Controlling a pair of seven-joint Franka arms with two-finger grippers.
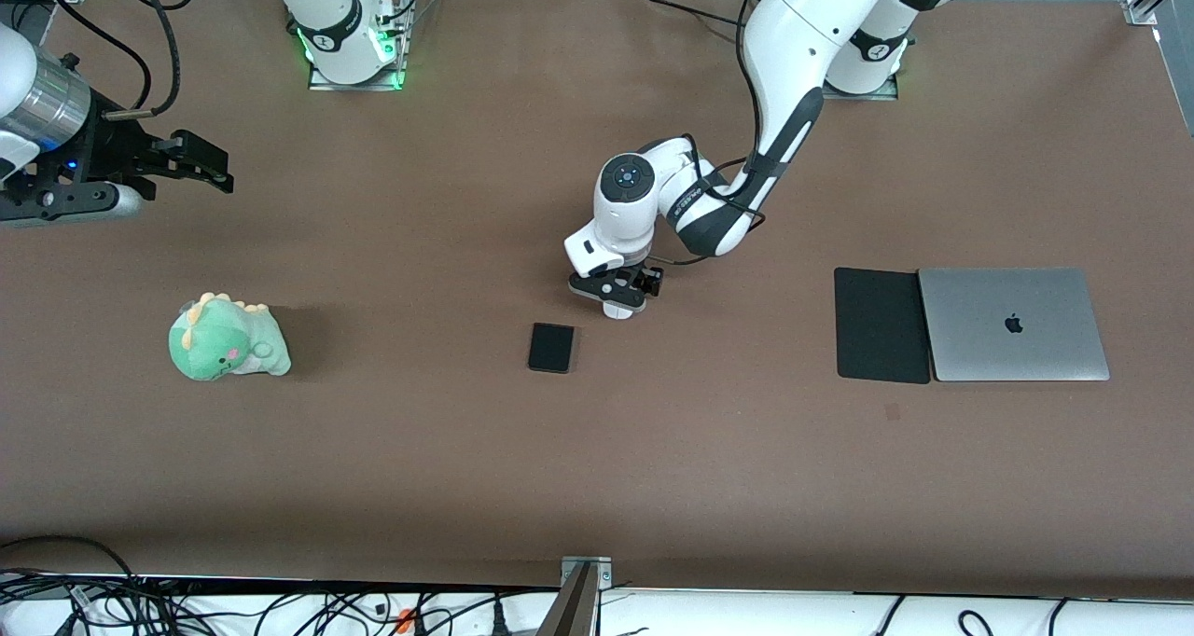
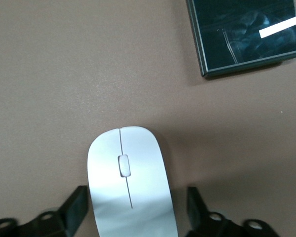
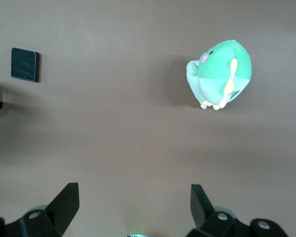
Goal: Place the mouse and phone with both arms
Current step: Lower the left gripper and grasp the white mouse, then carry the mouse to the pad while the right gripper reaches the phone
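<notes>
The white mouse (image 2: 130,182) lies on the brown table, and only a white sliver of it (image 1: 616,311) shows under the hand in the front view. My left gripper (image 1: 617,293) is low over it, open, with its fingers (image 2: 76,207) on either side of the mouse's body. The black phone (image 1: 551,348) lies flat beside the mouse, a little nearer the front camera, and also shows in the left wrist view (image 2: 244,34) and the right wrist view (image 3: 24,64). My right gripper (image 1: 216,165) is open and empty, held high over the right arm's end of the table.
A green plush dinosaur (image 1: 227,339) sits toward the right arm's end of the table and also shows in the right wrist view (image 3: 221,74). A black mouse pad (image 1: 881,324) and a closed silver laptop (image 1: 1014,324) lie side by side toward the left arm's end.
</notes>
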